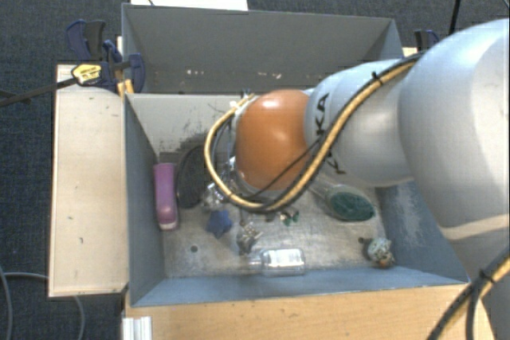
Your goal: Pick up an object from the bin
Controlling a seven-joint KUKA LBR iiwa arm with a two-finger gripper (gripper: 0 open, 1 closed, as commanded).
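My gripper [249, 237] reaches down into the middle of the bin floor, mostly hidden under the arm's orange cover. Its metal tip stands just right of a small blue block [218, 224] and just above a clear plastic piece [276, 259] that lies by the front wall. A dark oval object [190, 175] lies left of the gripper, further back. Nothing shows between the gripper's tips.
A purple oblong thing [166, 195] lies along the left wall. A round green-topped object [351, 205] sits right of the gripper, and a small brown knobbly thing [378, 252] lies in the front right corner. The arm covers the bin's centre and right.
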